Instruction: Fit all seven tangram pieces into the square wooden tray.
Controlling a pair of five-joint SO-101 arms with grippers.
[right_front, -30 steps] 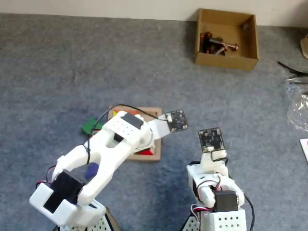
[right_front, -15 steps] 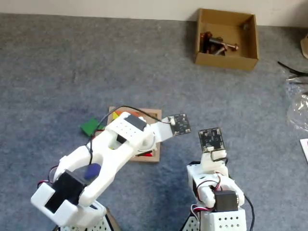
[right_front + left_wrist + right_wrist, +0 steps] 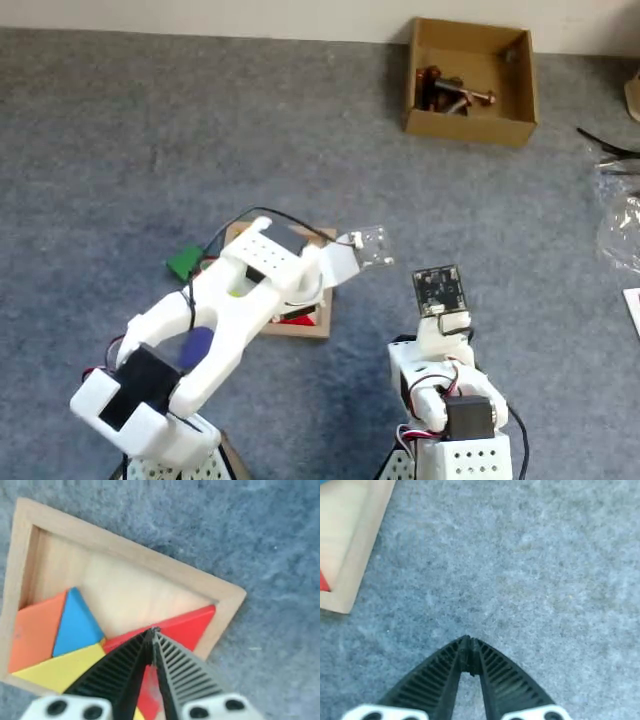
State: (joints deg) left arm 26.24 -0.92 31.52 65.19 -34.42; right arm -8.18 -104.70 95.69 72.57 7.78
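The square wooden tray [image 3: 135,552] holds an orange piece [image 3: 37,625], a blue triangle [image 3: 77,625], a yellow piece [image 3: 65,667] and a red triangle [image 3: 187,627]; the rest of its floor is bare wood. My left gripper [image 3: 152,630] is shut with nothing in it, its tips just over the red triangle's edge. From above, the left arm [image 3: 250,290] covers most of the tray [image 3: 305,329]. A green piece [image 3: 185,263] lies on the carpet beside the tray's left side. My right gripper [image 3: 469,640] is shut over bare carpet, right of the tray's corner [image 3: 362,555].
A cardboard box [image 3: 470,68] with small metal parts stands at the back right. Cables and a plastic bag [image 3: 620,230] lie at the right edge. The grey carpet [image 3: 120,130] stretches open at the back left.
The left arm has swung a little to the right and farther back over the tray, and its wrist has turned. The right arm has not moved.
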